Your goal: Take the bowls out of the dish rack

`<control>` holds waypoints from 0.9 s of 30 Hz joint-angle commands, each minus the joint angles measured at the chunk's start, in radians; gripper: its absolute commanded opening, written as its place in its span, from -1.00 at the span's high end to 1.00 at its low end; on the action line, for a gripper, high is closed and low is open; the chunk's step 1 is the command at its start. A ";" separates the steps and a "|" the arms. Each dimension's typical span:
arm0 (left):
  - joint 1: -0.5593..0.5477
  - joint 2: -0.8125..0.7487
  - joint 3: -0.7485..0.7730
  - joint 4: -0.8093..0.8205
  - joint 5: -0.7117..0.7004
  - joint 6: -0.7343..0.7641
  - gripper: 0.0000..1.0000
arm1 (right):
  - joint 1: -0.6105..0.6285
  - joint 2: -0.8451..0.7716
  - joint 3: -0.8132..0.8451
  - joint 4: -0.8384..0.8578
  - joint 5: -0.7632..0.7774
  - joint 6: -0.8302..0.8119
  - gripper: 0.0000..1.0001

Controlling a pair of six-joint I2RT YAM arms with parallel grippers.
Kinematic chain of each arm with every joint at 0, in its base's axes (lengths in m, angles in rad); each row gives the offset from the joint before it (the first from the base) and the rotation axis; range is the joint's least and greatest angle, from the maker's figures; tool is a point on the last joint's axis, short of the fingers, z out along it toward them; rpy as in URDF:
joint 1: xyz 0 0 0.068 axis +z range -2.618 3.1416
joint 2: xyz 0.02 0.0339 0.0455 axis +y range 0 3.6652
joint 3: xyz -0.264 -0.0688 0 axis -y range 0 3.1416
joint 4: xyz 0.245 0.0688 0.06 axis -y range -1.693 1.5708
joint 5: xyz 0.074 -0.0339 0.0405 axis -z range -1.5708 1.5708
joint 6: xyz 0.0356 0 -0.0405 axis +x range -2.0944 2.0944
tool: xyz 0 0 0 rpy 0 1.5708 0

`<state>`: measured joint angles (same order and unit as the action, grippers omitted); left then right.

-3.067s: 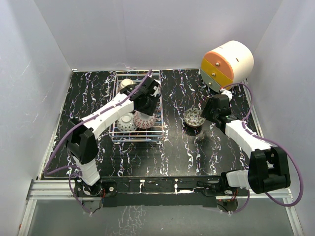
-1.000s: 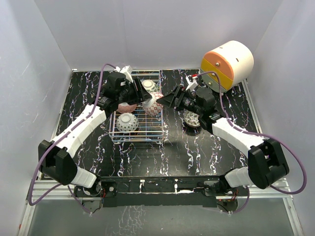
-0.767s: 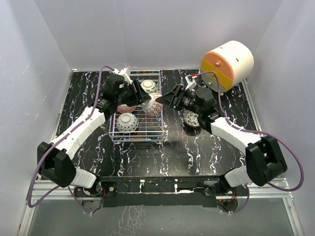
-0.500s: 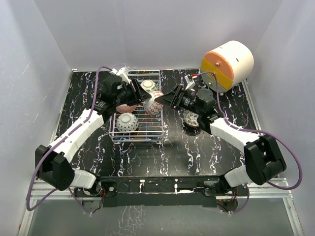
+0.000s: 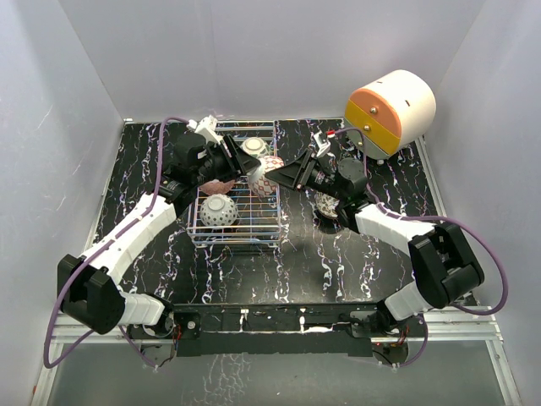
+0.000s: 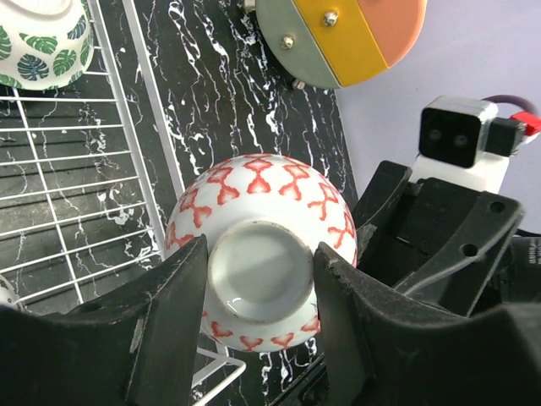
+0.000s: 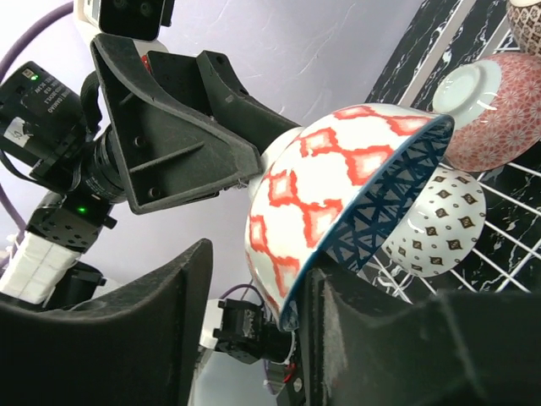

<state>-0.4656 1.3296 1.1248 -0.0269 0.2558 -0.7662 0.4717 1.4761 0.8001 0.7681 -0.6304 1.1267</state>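
A black surface (image 5: 254, 271) veined with white, closed in by plain pale walls. A silver wire dish rack (image 5: 254, 216) stands toward the far edge, left of centre. A white-and-orange drawer unit (image 5: 390, 106) sits at the far right corner. Above the right side of the rack, a red-patterned bowl (image 5: 267, 172) hangs in the air between the two arms, tipped on its side with its white foot ring facing left and its blue-latticed inside facing right. The left gripper (image 5: 250, 171) pinches the bowl by the foot ring, one finger pressed on each side of the ring. The right gripper (image 7: 260, 279) comes in from the right and straddles the bowl's rim, jaws spread: one finger lies against the blue inside, the other stands outside the wall with a gap showing between it and the bowl. Four more bowls are visible in the rack: a green-leaf bowl (image 5: 254, 148) at the far right, a pink bowl (image 5: 216, 183) along the left side with its foot ring showing, a brown-patterned bowl beyond it, and a white bowl with small brown diamonds (image 5: 217, 209) nearer the front, touching the pink one. Another dark-patterned bowl (image 5: 330, 205) rests on the surface just right of the rack, partly hidden under the right arm.
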 commanded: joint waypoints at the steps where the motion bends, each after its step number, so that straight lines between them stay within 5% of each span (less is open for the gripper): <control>1: 0.001 -0.055 -0.003 0.071 0.028 -0.015 0.47 | 0.014 -0.008 0.002 0.169 -0.037 0.043 0.19; 12: 0.001 -0.059 -0.013 0.078 0.021 -0.020 0.44 | 0.016 -0.040 0.000 0.069 0.003 -0.036 0.81; 22: 0.002 -0.083 -0.007 0.049 -0.014 0.009 0.20 | 0.015 -0.145 0.089 -0.238 0.098 -0.246 0.85; 27: 0.004 -0.096 -0.013 0.011 -0.057 0.047 0.00 | 0.014 -0.221 0.178 -0.542 0.268 -0.439 0.85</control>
<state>-0.4652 1.2854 1.1126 0.0120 0.2386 -0.7620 0.4870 1.3560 0.8436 0.4091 -0.5262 0.8829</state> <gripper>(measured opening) 0.478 0.118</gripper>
